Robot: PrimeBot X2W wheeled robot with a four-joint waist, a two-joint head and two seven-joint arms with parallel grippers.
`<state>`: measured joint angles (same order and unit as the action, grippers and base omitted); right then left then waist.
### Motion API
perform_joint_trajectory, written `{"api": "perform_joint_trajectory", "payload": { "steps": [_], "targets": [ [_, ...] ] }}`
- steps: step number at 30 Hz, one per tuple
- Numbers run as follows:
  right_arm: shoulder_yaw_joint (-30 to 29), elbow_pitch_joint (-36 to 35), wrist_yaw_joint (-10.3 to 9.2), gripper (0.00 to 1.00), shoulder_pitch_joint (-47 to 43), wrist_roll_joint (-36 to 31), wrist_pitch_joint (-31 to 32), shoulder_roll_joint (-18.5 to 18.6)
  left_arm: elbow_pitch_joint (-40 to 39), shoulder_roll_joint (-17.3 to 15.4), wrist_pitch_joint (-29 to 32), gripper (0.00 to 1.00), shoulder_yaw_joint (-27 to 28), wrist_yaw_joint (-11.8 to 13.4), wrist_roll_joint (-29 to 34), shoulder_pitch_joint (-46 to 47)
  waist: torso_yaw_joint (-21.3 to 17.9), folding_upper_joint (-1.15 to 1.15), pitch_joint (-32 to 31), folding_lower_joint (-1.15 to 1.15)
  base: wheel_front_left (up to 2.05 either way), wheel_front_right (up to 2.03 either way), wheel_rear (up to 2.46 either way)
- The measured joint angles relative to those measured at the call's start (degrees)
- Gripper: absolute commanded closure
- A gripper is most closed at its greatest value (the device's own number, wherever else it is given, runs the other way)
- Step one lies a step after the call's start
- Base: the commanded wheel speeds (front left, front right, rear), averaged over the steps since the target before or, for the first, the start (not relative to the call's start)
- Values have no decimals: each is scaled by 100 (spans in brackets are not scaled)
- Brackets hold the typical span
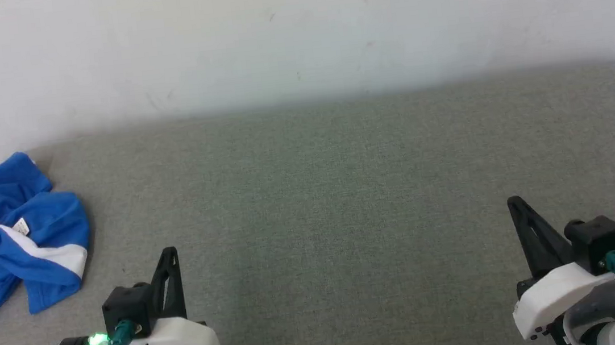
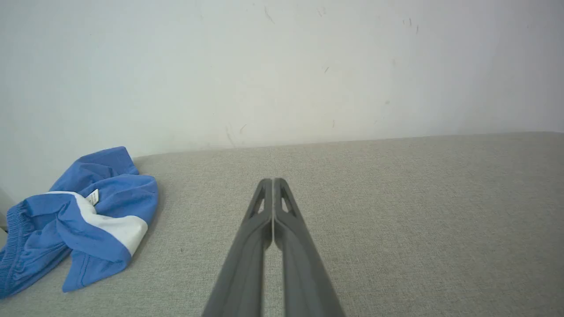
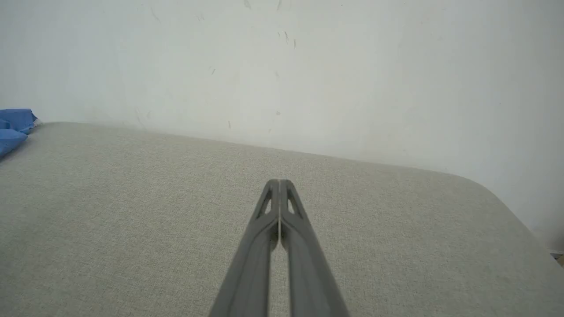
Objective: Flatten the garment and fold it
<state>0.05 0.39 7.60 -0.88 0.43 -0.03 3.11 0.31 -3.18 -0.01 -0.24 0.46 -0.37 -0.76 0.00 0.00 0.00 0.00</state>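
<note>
The garment (image 1: 11, 238) is a crumpled heap of bright blue shorts with a white stripe and a small white label, lying at the far left of the grey padded surface (image 1: 344, 191) near the wall. In the left wrist view the garment (image 2: 83, 220) sits left of my fingers. A blue corner of the garment (image 3: 13, 125) peeks in at the left edge of the right wrist view. My left gripper (image 1: 170, 252) (image 2: 273, 181) is shut and empty, to the right of the heap. My right gripper (image 1: 513, 202) (image 3: 279, 181) is shut and empty, far to the right.
A pale wall (image 1: 292, 31) runs along the back of the surface. The surface's back right corner (image 3: 484, 187) is rounded and drops off beyond it. A wide stretch of bare grey fabric lies between the two grippers.
</note>
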Motion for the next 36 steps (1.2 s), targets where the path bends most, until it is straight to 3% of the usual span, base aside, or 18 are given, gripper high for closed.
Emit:
{"api": "perform_joint_trajectory", "payload": {
  "steps": [27,28,36],
  "targets": [
    [1,0,0,100,0,0,0,0,0,0,0,100,0,0,0,0,0,0,0,0,0,0,0],
    [1,0,0,0,0,0,0,0,0,0,0,0,0,0,0,0,0,0,0,0,0,0,0],
    [0,23,1,0,-5,12,-8,5,15,-2,-3,0,-10,7,-5,-3,-1,0,2,0,0,0,0]
  ]
}}
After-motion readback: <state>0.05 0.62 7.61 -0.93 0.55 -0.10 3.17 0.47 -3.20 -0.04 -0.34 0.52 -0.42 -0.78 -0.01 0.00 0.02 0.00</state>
